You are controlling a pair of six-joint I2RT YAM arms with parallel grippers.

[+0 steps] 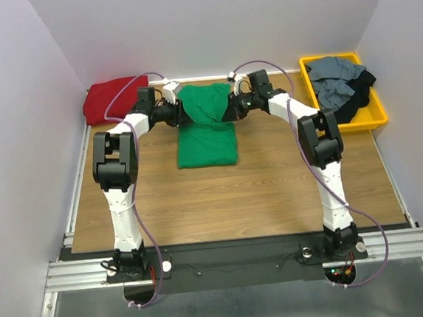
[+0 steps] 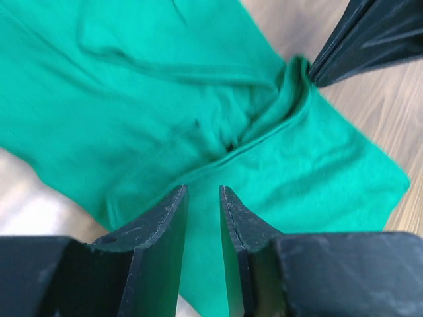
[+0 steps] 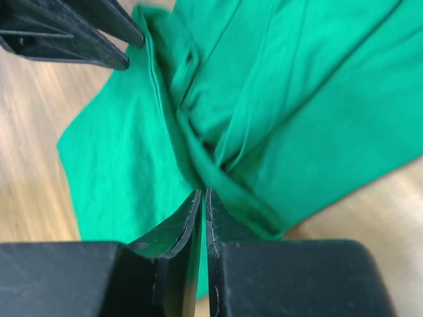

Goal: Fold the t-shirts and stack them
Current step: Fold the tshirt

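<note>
Only the overhead view takes in the whole wooden table (image 1: 288, 189). On it lies the green t-shirt (image 1: 206, 140), its far half bunched between both grippers. Right of it stands the yellow tray (image 1: 377, 118), heaped with grey and black t-shirts (image 1: 334, 81); left of it lies the dark red t-shirt (image 1: 106, 99). The right wrist view shows the right gripper (image 3: 202, 195) pinched on a green fold. The left wrist view shows the left gripper (image 2: 203, 191) with jaws part-way apart over the cloth; whether it grips cannot be told.

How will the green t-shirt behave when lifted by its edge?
Probably floppy: the green t-shirt bunches into folds where the right gripper pinches it. Likely light, since that small pinch holds its middle. Already creased, it would probably wrinkle rather than slide if pushed.
</note>
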